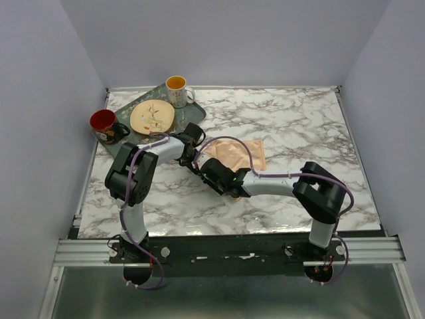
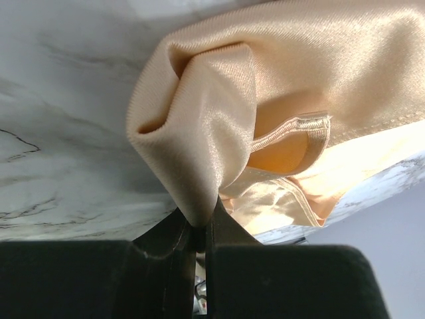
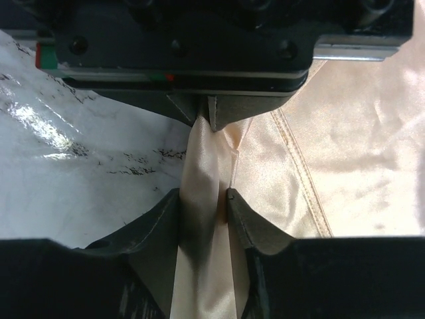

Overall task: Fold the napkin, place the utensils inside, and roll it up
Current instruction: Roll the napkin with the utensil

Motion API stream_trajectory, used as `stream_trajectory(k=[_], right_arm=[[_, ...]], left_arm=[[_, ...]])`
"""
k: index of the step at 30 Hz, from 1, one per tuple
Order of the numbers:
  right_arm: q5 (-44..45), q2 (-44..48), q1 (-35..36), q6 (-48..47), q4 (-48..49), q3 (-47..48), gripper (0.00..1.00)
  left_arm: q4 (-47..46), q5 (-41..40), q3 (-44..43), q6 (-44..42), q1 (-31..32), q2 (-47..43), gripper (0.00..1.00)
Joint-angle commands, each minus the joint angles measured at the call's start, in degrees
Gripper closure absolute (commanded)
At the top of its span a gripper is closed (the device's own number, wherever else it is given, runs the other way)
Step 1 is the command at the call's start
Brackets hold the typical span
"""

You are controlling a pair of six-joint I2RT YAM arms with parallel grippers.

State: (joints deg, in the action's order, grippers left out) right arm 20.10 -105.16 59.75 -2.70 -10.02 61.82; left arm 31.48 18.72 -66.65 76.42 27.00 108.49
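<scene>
The peach-tan napkin (image 1: 240, 154) lies near the middle of the marble table, its left end lifted. My left gripper (image 1: 192, 155) is shut on a bunched fold of the napkin (image 2: 212, 113), the cloth pinched between its jaws (image 2: 199, 222). My right gripper (image 1: 207, 169) faces it closely. In the right wrist view its jaws (image 3: 204, 196) stand on either side of a raised ridge of napkin (image 3: 199, 173), loosely, without squeezing it. That ridge runs up to the left gripper (image 3: 204, 119) just beyond. The utensils are out of view.
A dark green tray (image 1: 147, 94) sits at the back left, carrying a cream floral plate (image 1: 153, 116), a red mug (image 1: 105, 123) and a white mug with an orange inside (image 1: 176, 90). Walls close in the table (image 1: 299, 126) on three sides.
</scene>
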Motion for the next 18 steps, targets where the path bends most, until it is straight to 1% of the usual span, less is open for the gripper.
stream_trajectory(k=[1,2,3,4,7,9,10,12,13,15,16,18], right_arm=[[4.1,-1.3,1.2,0.8,-0.5,-0.8,0.63],[4.4,-1.4,1.2,1.3,-0.6,-0.8,0.65],[4.1,-1.4,1.2,1.4,-0.6,-0.9,0.7],[3.6,-1.4,1.2,1.3,-0.9,-0.9,0.84],[0.7,0.0,0.8,0.9,-0.7,-1.0,1.0],[-3.0,0.8,-0.7,1.0,-0.7,-0.9,0.99],[-6.2,1.2,-1.2,1.4,-0.5,-1.0,0.99],[-9.6,1.9,-3.3,2.1,0.2,-2.0,0.99],[-12.9,1.9,-3.8,2.3,0.9,-2.3,0.99],[-15.4,1.8,-5.0,2.4,1.4,-3.1,1.0],[-17.6,1.7,-5.4,2.4,1.8,-3.4,1.0],[-19.7,2.0,-6.7,2.4,2.2,-3.9,1.0]], left_arm=[[3.8,0.4,-0.1,0.5,-0.2,1.9,1.0],[3.9,0.4,-0.1,0.0,-0.2,2.0,1.0],[3.8,0.4,-0.1,0.0,-0.2,1.8,1.0],[3.8,0.4,-0.1,0.0,-0.2,1.6,1.0],[3.7,0.5,-0.1,-1.1,-0.3,1.2,1.0],[2.7,0.4,-0.5,-3.5,-0.5,0.8,1.0],[1.8,0.4,-0.1,-4.2,-0.5,0.3,0.93],[-1.9,0.6,1.3,-4.8,-0.9,-1.5,0.74],[-2.9,0.5,2.2,-5.1,-1.2,-2.1,0.61],[-4.4,-0.6,2.5,-6.1,-2.0,-3.3,0.53],[-4.8,-0.5,2.9,-7.2,-2.5,-3.5,0.47],[-5.8,0.3,3.5,-8.1,-3.5,-3.8,0.41]])
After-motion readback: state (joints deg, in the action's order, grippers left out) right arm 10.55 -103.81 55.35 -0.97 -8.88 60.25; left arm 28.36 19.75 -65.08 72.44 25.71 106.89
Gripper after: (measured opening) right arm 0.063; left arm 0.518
